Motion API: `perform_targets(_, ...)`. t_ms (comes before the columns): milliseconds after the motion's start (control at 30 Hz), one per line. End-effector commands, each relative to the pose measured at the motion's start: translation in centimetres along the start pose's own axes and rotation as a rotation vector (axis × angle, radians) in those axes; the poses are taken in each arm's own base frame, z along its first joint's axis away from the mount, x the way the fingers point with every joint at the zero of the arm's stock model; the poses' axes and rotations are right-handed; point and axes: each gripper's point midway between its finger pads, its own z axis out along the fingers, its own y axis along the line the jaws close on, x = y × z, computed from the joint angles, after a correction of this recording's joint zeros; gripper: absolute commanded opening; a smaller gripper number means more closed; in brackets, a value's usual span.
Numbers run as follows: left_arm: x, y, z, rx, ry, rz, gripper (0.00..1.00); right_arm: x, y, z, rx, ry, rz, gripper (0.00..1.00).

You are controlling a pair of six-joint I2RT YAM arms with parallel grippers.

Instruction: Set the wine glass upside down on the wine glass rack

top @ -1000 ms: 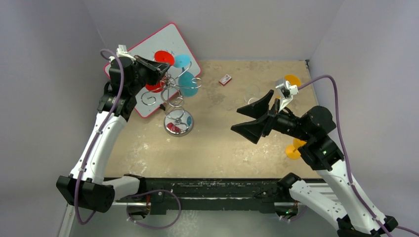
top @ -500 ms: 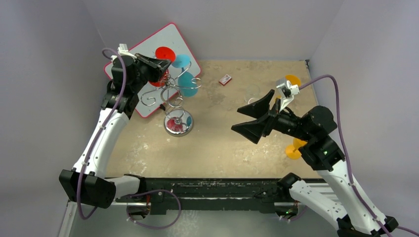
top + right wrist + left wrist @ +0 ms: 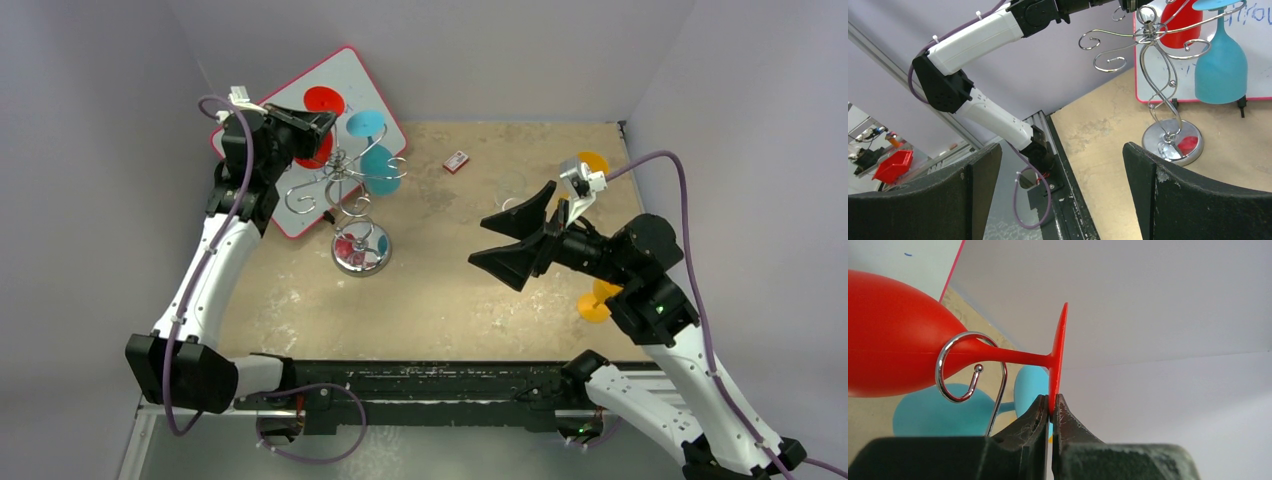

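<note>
My left gripper point(image 3: 318, 122) is shut on the rim of the round foot point(image 3: 1058, 355) of a red wine glass point(image 3: 893, 335). It holds the glass at the rack's far left side. The glass's stem crosses the ring of a curled scroll arm point(image 3: 970, 367). The silver wire rack point(image 3: 345, 185) stands on its round shiny base point(image 3: 361, 250). A blue wine glass point(image 3: 380, 165) hangs upside down on its right side. The right wrist view shows the rack point(image 3: 1153, 65), the red glass point(image 3: 1182, 25) and the blue glass point(image 3: 1220, 65). My right gripper point(image 3: 505, 240) is open and empty, well right of the rack.
A pink-framed whiteboard point(image 3: 290, 100) leans behind the rack. A small red and white object point(image 3: 456, 161) lies at the back middle. Orange glasses sit by the right arm, one at the back point(image 3: 592, 162) and one nearer point(image 3: 594, 302). A faint clear glass point(image 3: 508, 188) stands near the right gripper.
My left gripper has moved a little toward the back with the red glass in it. The right arm has not moved.
</note>
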Motion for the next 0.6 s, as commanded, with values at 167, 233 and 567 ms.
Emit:
perform_targets(167, -2.6, -2.4, -0.3, 0.092, -0.075, -0.004, 0.0, -2.6, 1.1, -0.2, -0.01, -0.067, -0.066, 0.93)
perform_targets(233, -2.6, -2.2, -0.4, 0.079, -0.075, 0.003, 0.0, -2.5, 0.9, -0.1, -0.006, -0.063, -0.066, 0.93)
perform_targets(567, -2.6, -0.5, -1.3, 0.002, -0.089, 0.034, 0.13, -2.1, 0.6, 0.0, 0.007, -0.052, -0.057, 0.93)
